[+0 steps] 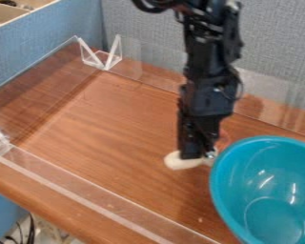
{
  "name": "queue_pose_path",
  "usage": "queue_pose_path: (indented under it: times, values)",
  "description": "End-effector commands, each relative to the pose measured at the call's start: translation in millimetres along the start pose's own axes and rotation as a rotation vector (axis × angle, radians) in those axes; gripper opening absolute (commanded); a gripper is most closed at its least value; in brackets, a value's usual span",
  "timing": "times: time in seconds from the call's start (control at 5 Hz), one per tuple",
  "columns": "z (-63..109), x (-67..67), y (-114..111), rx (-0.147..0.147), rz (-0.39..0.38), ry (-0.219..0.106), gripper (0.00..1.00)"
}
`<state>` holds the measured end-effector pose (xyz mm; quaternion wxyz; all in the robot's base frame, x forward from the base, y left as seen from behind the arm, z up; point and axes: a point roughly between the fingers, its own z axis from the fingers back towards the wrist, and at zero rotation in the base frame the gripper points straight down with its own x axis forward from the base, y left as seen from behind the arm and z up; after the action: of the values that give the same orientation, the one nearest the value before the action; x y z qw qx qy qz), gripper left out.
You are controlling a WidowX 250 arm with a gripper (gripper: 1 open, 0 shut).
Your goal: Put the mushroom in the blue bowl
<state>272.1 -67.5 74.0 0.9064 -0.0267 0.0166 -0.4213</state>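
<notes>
The mushroom [181, 161] shows as a cream stem poking out to the left, low over the wooden table, with a bit of orange-brown cap against the gripper's right side. My gripper [193, 152] points straight down and is shut on the mushroom. The blue bowl [244, 205] sits at the front right, partly cut off by the frame edge. Its left rim lies right beside the gripper and the mushroom. I cannot tell whether they touch. The bowl's inside looks empty.
A clear acrylic wall [66, 191] runs along the table's front edge, and another [270, 91] along the back. A small clear stand [104, 52] sits at the back left. A blue partition [41, 48] rises on the left.
</notes>
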Motion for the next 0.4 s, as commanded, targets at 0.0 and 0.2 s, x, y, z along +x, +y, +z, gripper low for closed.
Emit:
queue_pose_path:
  times: [0.0, 0.2]
  values:
    - [12.0, 23.0, -3.4, 0.037, -0.057, -0.036, 0.00]
    - [10.9, 29.2, -7.5, 0.038, -0.074, -0.033, 0.00]
